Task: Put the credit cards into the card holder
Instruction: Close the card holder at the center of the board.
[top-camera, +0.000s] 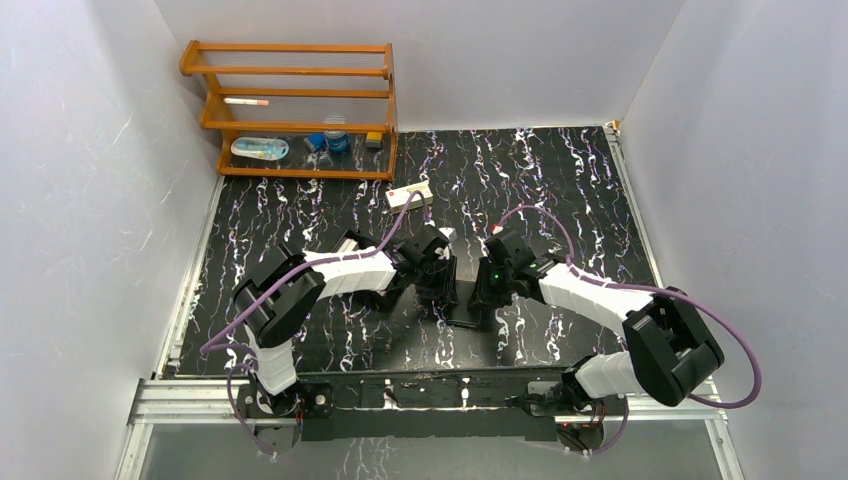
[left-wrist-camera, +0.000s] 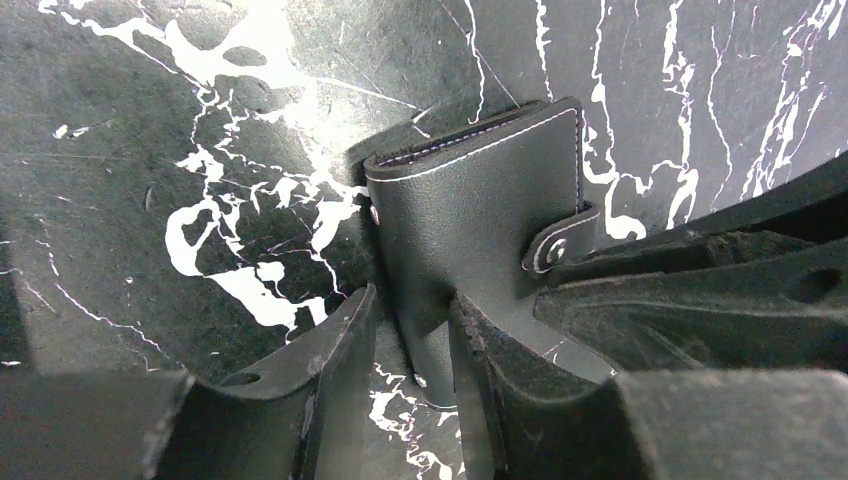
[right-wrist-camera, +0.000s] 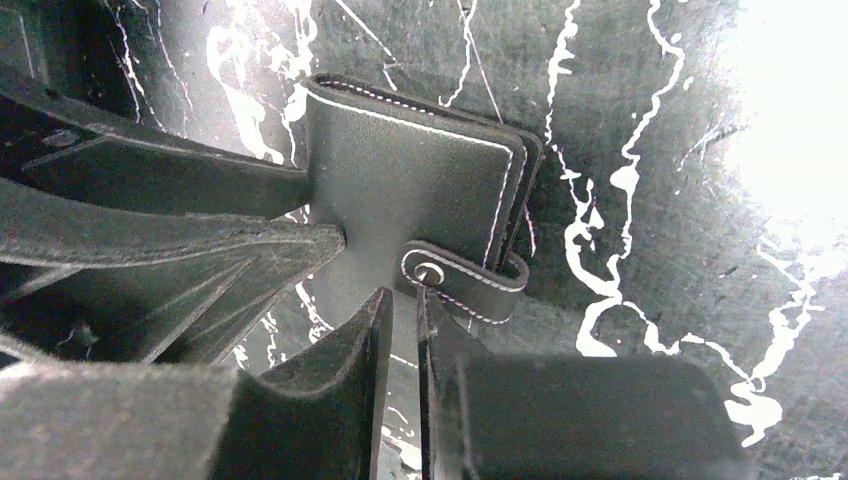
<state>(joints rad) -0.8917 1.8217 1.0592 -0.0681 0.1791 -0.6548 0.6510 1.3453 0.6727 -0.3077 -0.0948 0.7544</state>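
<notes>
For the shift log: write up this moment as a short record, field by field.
card holder: folded shut, between the two sets of jaws
snap tab: looks fastened
left jaws: parted around the card holder's left edge
right jaws: nearly together at the snap tab; grip unclear
credit cards: not clearly visible

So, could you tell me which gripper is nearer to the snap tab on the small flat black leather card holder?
Right. The right gripper has its fingertips at the snap tab itself. The left gripper is parted around the card holder's left edge, away from the tab.
</notes>
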